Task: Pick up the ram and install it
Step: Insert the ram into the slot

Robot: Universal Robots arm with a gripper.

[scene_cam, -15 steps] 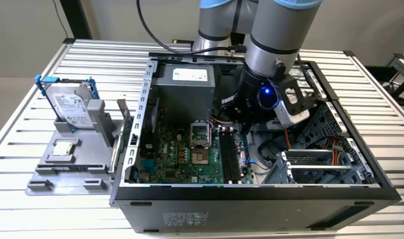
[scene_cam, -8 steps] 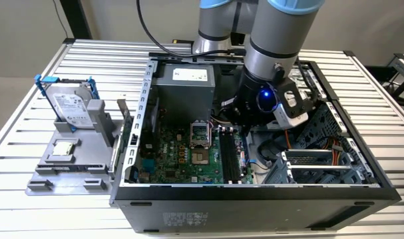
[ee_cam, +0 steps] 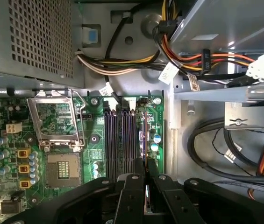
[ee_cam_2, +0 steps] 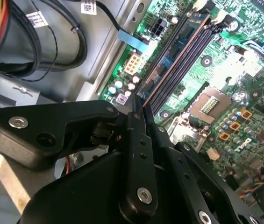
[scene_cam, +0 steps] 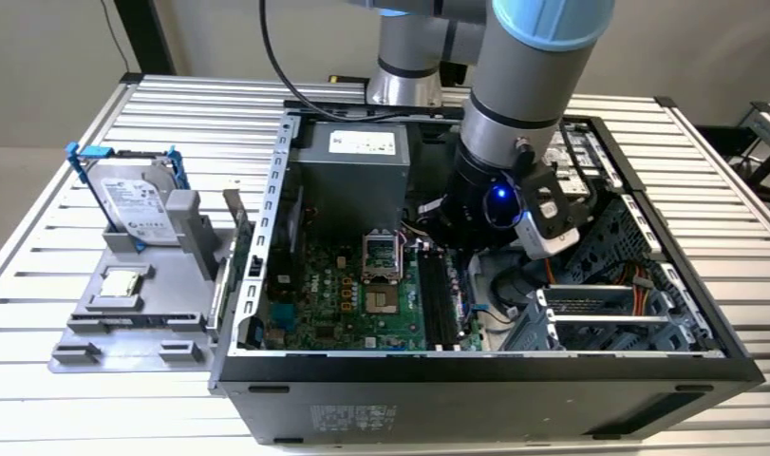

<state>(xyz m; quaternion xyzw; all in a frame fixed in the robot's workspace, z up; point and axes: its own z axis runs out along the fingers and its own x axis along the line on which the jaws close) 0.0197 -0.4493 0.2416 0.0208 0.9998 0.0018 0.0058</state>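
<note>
Black gripper (ee_cam: 146, 186) fingers are closed on the thin ram (ee_cam: 146, 198), holding it edge-down just above the motherboard's black slots (ee_cam: 122, 140), so the pick is done, seating is left.

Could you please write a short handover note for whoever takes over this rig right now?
Gripper: inside the open computer case, shut on a thin board seen edge-on, apparently the ram.
Position: low over the motherboard's black memory slots, the ram lined up along them, on the side away from the processor socket.
Done: ram picked up and brought to the slots.
Left: seating it; I cannot tell whether it has entered a slot.
</note>
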